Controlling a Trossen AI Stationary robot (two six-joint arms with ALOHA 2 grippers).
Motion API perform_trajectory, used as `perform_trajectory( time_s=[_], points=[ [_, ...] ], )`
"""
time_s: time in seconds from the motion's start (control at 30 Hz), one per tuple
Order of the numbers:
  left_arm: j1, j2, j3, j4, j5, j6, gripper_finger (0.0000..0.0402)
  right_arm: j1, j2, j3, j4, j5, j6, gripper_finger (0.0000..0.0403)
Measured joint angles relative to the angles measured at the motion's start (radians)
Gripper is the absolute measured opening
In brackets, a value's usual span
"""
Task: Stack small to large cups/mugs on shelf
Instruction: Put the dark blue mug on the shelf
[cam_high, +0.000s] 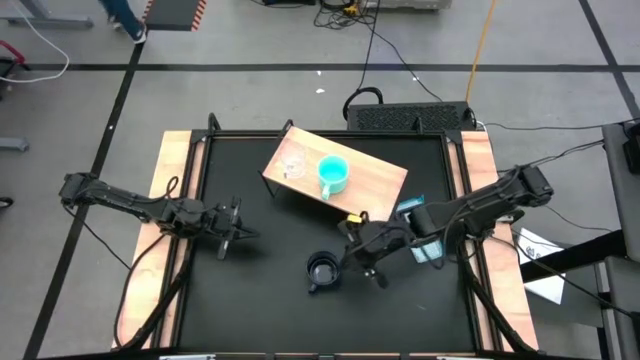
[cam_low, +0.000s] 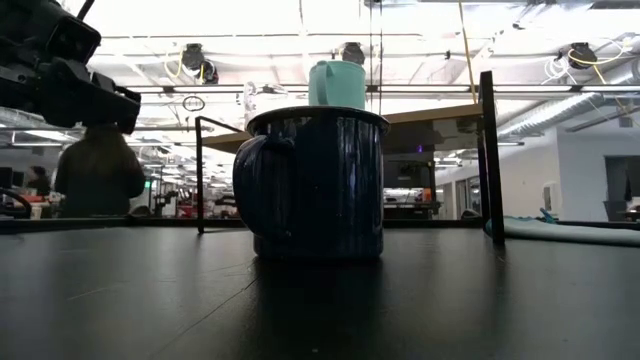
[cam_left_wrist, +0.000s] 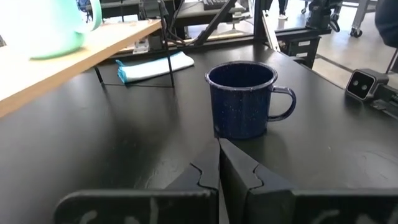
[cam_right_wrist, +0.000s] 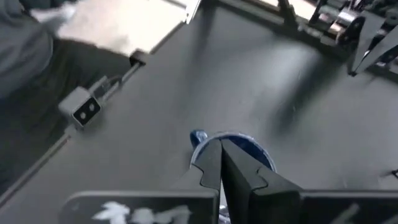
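The dark blue-black mug (cam_high: 322, 271) stands upright on its base on the black table, its handle toward the near left; it also shows in the low view (cam_low: 320, 185) and the left wrist view (cam_left_wrist: 242, 102). The turquoise mug (cam_high: 333, 175) and the clear cup (cam_high: 293, 165) stand side by side on the wooden shelf (cam_high: 375, 180). My right gripper (cam_right_wrist: 219, 142) is shut and hovers well above the dark mug's rim (cam_right_wrist: 249, 149), at its right side (cam_high: 350, 255). My left gripper (cam_left_wrist: 219, 143) is shut, left of the mug (cam_high: 240, 235), pointing at it.
A flat light-blue item (cam_high: 420, 225) lies right of the shelf, partly under my right arm. The shelf's dark legs (cam_low: 490, 155) stand behind the mug. A small grey box (cam_left_wrist: 360, 84) sits at the table's near side. A person (cam_low: 98, 170) stands in the room beyond.
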Motion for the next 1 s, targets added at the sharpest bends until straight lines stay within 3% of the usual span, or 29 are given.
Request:
perform_trajectory(
  time_s=[0.4,0.8,1.0],
  points=[
    [0.0,0.0,0.0,-0.001,0.0,0.0,0.0008,0.024,0.154,0.096,-0.126,-0.005,-0.189,0.0],
    [0.0,0.0,0.0,-0.006,0.0,0.0,0.0008,0.026,0.167,0.097,-0.047,0.011,-0.21,0.0],
    [0.0,0.0,0.0,-0.006,0.0,0.0,0.0008,0.021,0.167,0.097,-0.055,0.015,-0.301,0.0]
  ],
)
